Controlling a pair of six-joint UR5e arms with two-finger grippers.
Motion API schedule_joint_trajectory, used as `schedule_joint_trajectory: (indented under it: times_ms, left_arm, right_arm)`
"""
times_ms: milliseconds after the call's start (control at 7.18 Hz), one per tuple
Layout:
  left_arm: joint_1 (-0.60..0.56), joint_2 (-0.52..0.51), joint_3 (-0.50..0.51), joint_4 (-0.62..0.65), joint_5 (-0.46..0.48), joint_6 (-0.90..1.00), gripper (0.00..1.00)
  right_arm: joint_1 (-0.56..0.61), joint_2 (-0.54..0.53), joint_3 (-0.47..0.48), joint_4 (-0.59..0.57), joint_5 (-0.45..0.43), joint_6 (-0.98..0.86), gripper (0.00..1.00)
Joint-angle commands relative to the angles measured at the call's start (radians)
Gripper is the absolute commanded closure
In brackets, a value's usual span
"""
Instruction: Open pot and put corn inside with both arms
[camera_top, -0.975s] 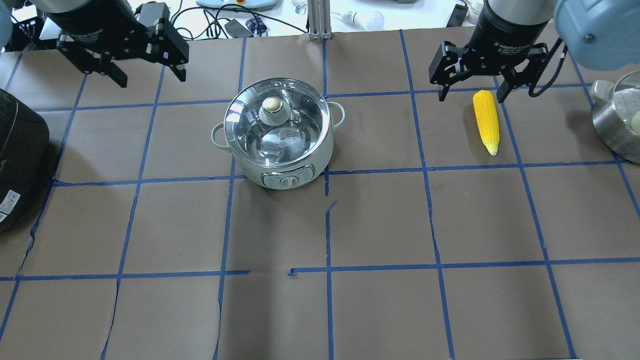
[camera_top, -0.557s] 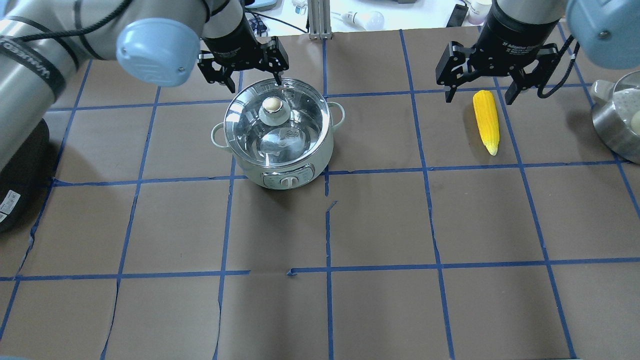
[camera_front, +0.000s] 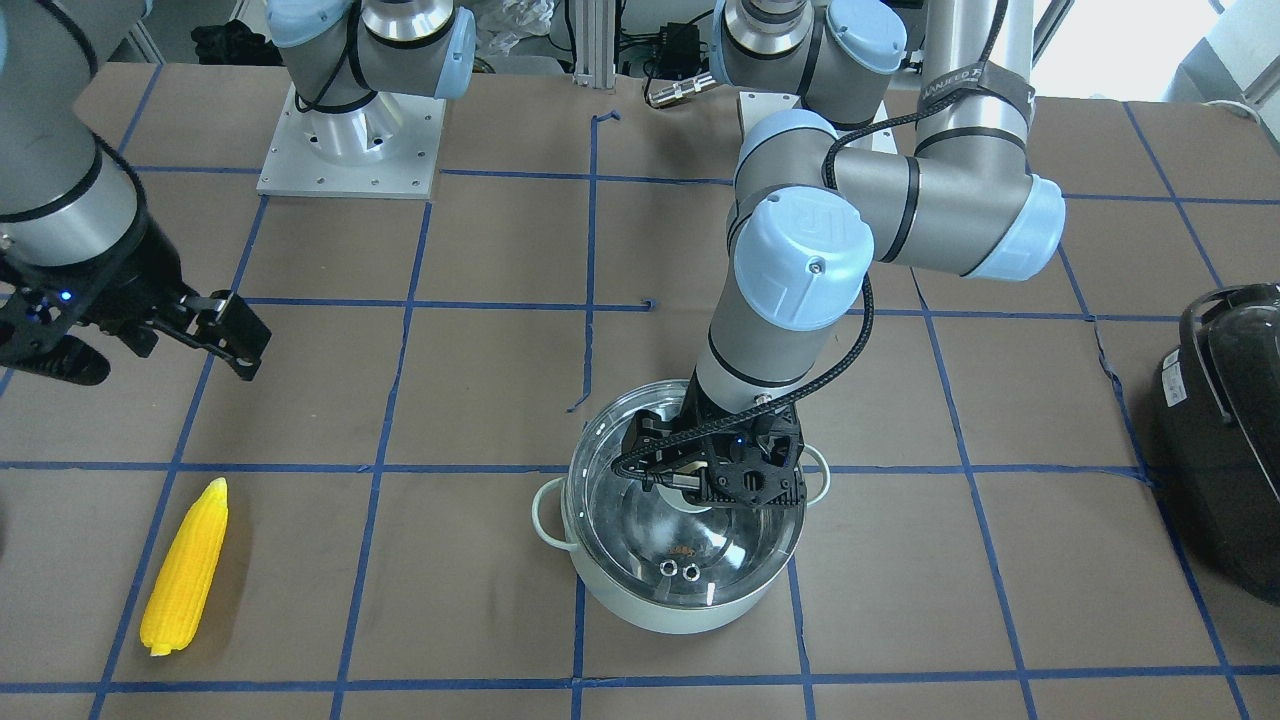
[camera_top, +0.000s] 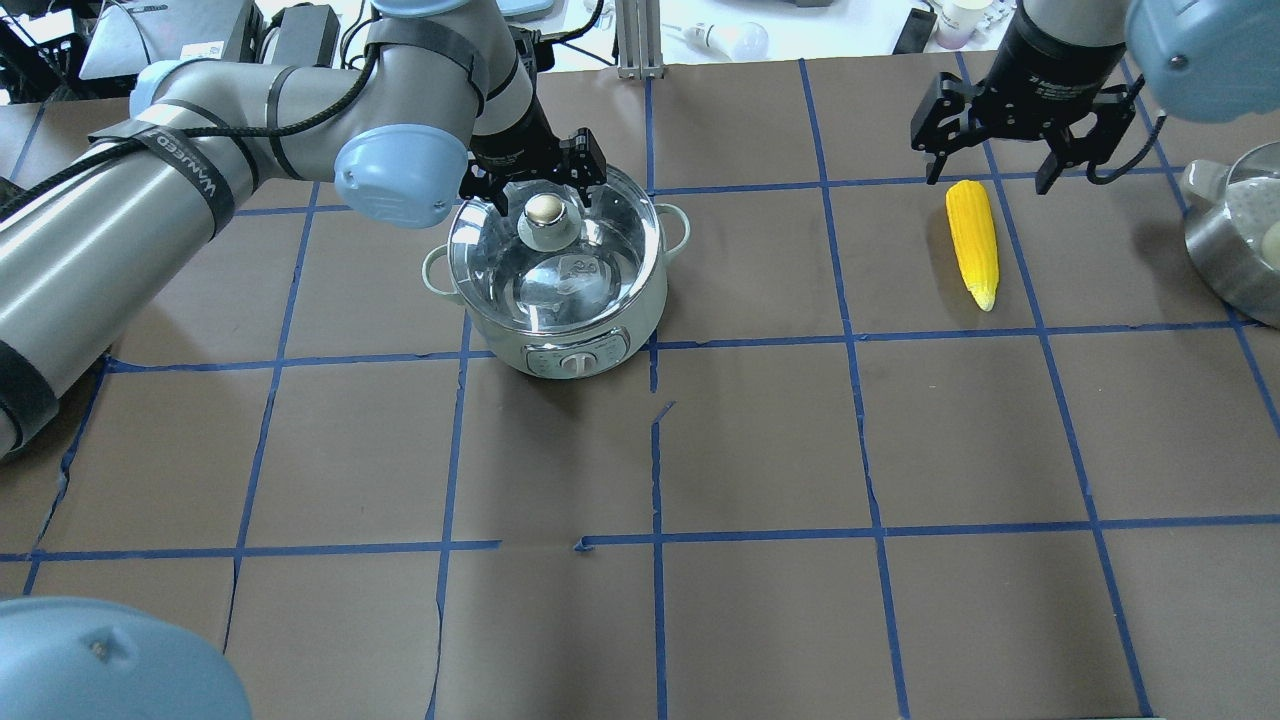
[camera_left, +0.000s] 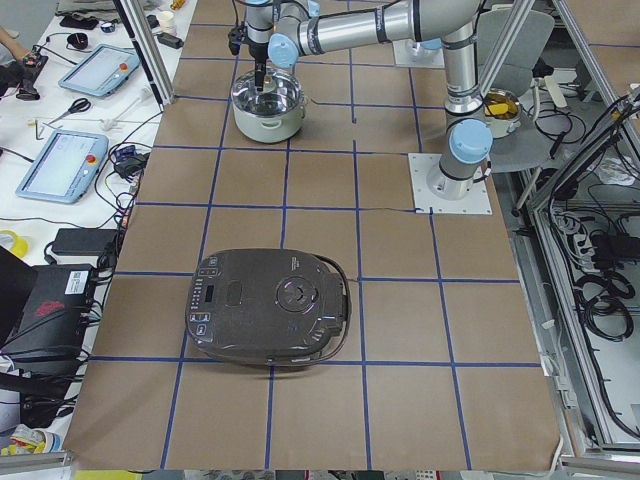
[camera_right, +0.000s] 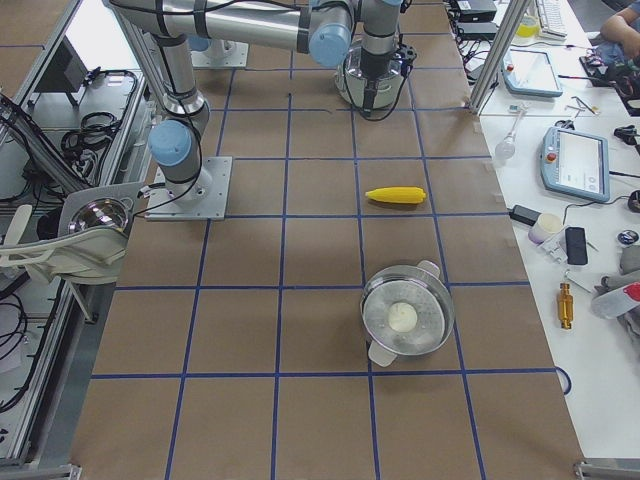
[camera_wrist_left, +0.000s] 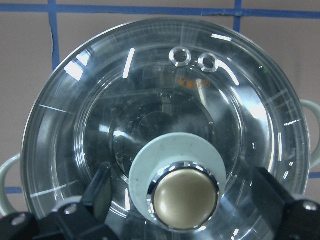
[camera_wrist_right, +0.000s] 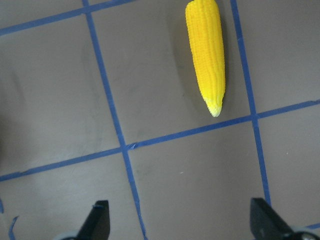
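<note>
Brown table (camera_top: 760, 450) with blue tape grid (camera_top: 770, 537), mint pot (camera_top: 642, 318), corn (camera_top: 972, 243), black cooker (camera_left: 268, 305), steel pot (camera_right: 432, 322)

I see the mint-green pot (camera_top: 640, 310) upright with its glass lid (camera_top: 570, 275) on, and the yellow corn (camera_top: 972, 243) lying flat, well apart.

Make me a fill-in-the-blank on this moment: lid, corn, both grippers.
The glass lid sits ____ the pot. The open left gripper is centred over the lid's ____. The corn lies on the ____, outside the open right gripper.
Missing: on; knob; table.
</note>
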Motion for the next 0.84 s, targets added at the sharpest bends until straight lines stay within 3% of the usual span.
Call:
schedule_joint_trajectory:
  times_ms: [0,139,278,557,696]
  left_arm:
    - [-0.001,-0.002,-0.007,-0.009,0.001,0.0,0.07]
    - [-0.001,0.006,-0.008,-0.015,0.001,0.003,0.11]
    - [-0.001,0.006,-0.005,-0.026,0.004,0.003,0.19]
    - [-0.002,0.003,-0.004,-0.04,0.001,-0.002,0.66]
    - [-0.002,0.015,-0.001,-0.049,0.002,-0.003,0.75]
  right_arm:
    - [-0.068,0.092,0.082,-0.2,0.001,-0.049,0.0]
    - [-0.074,0.141,0.102,-0.315,-0.007,-0.054,0.0]
    - [-0.098,0.193,0.097,-0.338,0.008,-0.054,0.0]
    - [-0.106,0.303,0.093,-0.442,0.005,-0.062,0.0]
    - [-0.106,0.336,0.09,-0.445,0.008,-0.063,0.0]
